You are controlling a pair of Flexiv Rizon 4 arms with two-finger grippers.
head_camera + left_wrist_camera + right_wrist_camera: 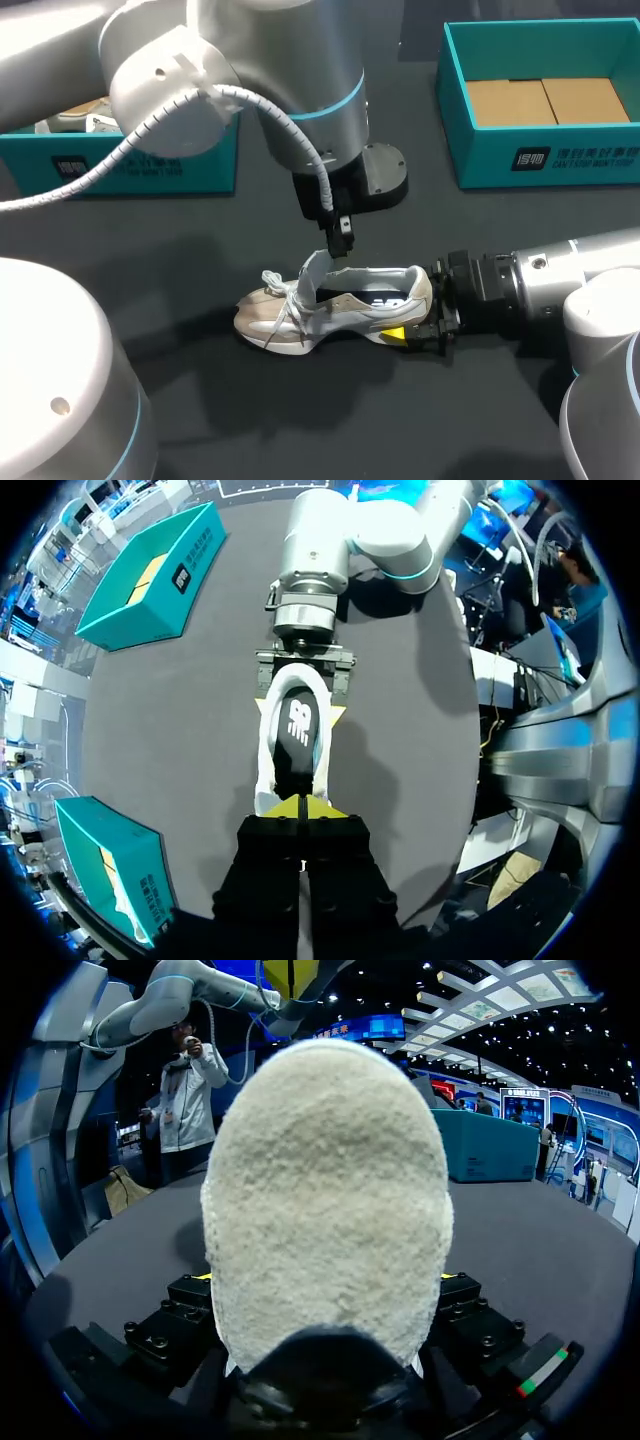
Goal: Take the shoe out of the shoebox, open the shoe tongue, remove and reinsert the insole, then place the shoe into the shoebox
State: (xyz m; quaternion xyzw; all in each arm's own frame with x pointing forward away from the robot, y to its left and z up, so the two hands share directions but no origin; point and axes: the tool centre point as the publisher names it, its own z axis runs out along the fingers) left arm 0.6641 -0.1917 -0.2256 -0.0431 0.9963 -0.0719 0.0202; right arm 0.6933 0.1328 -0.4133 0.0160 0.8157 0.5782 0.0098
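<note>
From the right wrist, the sneaker's (300, 320) fuzzy cream heel blocks nearly everything ahead. From overhead, the right gripper (418, 312) clamps that heel from both sides, though only its near yellow tip shows. The left gripper (338, 250) has its tips pressed together above the raised tongue (316, 268). The sneaker stands mid-table (200, 260), toe pointing left, its dark insole inside. The far-right teal shoebox (545, 165) holds only a brown cardboard liner (545, 100). The far-left shoebox (150, 160), half hidden by the left arm, holds something pale, hard to identify.
</note>
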